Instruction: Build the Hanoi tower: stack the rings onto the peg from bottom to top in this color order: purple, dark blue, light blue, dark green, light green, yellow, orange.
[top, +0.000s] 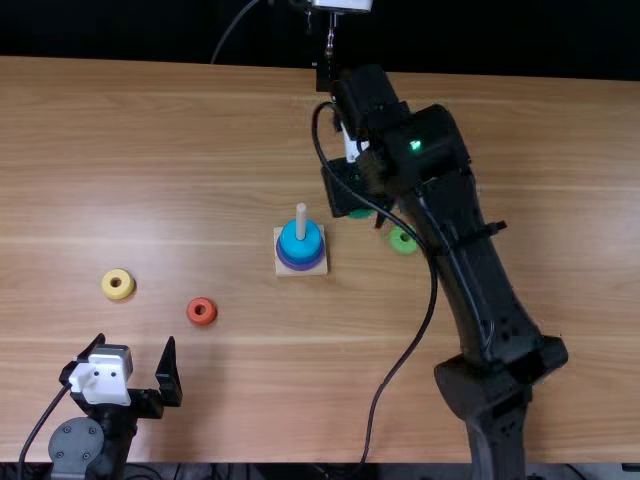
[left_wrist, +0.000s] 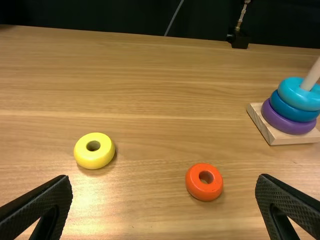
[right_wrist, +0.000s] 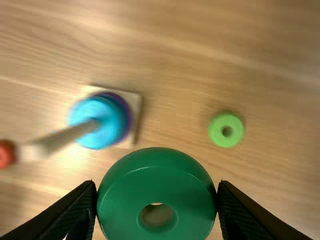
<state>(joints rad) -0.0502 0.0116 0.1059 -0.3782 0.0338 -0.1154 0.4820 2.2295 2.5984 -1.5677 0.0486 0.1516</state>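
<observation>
Standing with its fingers apart and nothing between them, my left gripper faces two loose rings: the yellow ring and, to its right, the orange ring. I judge both wait there, within that arm's reach, because they belong at the top. Near the middle, the square base bears the peg, around which lie the purple ring, the dark blue ring and the light blue ring, in proper order from the bottom. Right of these, my right gripper is clamped on the dark green ring by its outer sides, leaving the hole free to take the peg; this ring is due next. Farther right, the light green ring lies flat on the table, presumably handy for the same arm afterwards.
</observation>
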